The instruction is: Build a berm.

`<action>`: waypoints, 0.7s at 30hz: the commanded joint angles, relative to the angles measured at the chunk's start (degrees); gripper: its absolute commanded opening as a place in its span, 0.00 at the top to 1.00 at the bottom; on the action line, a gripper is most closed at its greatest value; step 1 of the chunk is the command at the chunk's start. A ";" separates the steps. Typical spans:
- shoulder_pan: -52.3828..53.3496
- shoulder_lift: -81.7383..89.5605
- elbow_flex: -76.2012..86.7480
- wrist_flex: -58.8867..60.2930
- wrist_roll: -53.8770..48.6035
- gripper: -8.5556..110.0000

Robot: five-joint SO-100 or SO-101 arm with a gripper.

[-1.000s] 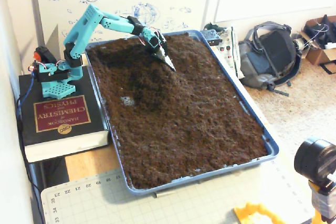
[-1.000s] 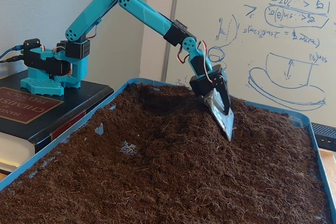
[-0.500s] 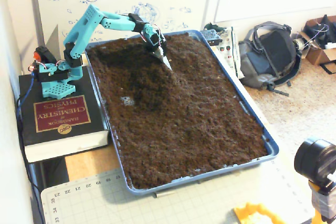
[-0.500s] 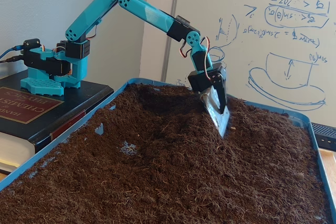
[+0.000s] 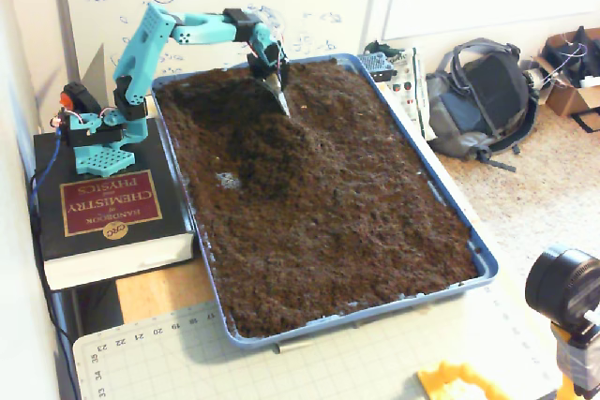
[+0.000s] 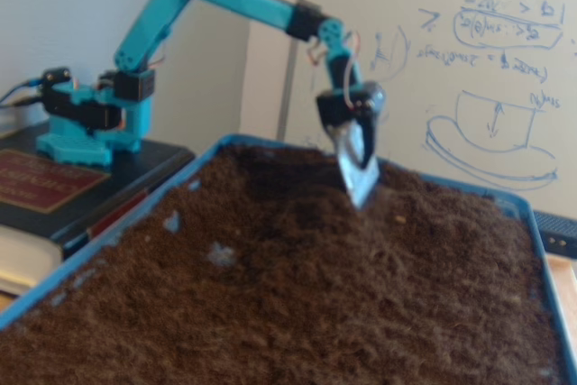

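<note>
A raised mound of dark brown crumbly soil [image 5: 272,142] [image 6: 297,214] — the berm — is seen in both fixed views, lying in the blue rectangular plastic tray [image 5: 441,201] [image 6: 99,245] toward 11 o'clock of the tray's middle in the high-angle fixed view. A bare patch of tray floor shows at about 8 o'clock of the mound. The teal arm's fingers [image 5: 278,98] [image 6: 359,188] are pointed downward at 12 o'clock of the berm, tip at or just above the soil; whether they are parted or closed cannot be told — only 1 silvery blade-like tip is made out. The arm's base is carried on a thick black chemistry handbook [image 5: 103,217] beside the tray.
</note>
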 commanded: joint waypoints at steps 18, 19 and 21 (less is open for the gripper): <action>2.99 -0.44 -27.16 -10.11 -0.35 0.93; 3.60 -1.14 -27.25 -11.16 -0.35 0.93; 5.01 -2.46 -27.25 -12.83 -0.44 0.93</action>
